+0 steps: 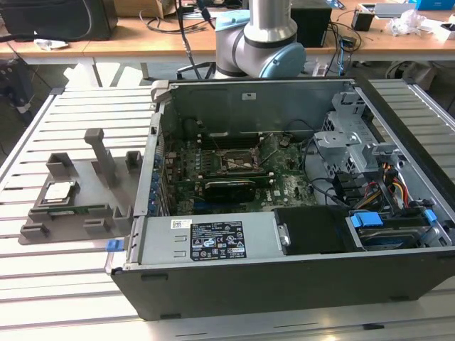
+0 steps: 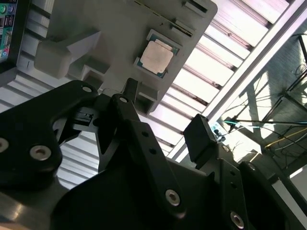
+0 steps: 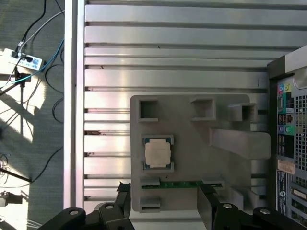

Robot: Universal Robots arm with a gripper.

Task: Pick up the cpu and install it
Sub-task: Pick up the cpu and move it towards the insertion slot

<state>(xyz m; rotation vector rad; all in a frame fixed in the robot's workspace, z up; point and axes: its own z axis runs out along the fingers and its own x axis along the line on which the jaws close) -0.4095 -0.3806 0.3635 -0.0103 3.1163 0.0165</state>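
I am watching the cpu (image 1: 59, 192) lying flat, silver top up, in a square recess of the grey holder (image 1: 96, 202), which is sitting on the slatted metal table (image 1: 71, 284) at the exterior view's left. Just beside the holder, the open computer case (image 1: 284, 280) is standing, and its black socket frame (image 1: 238, 162) is showing on the motherboard, well apart from the chip.

In the first wrist view the gripper (image 3: 164, 188) is hanging above the holder (image 3: 192, 132) with its two black fingers (image 3: 206, 201) spread wide and nothing between them. The cpu (image 3: 158, 153) is lying beyond the fingertips, roughly in line with the gap between them and clearly apart from both. A long green memory stick (image 3: 180, 183) is resting in a slot of the holder, between the chip and the fingertips.

In the second wrist view I am seeing the same thing from a slant: the gripper (image 2: 163, 117) is hovering with its jaws parted and empty, and the cpu (image 2: 157, 56) is sitting in its recess, out past the fingertips and not touched by them.
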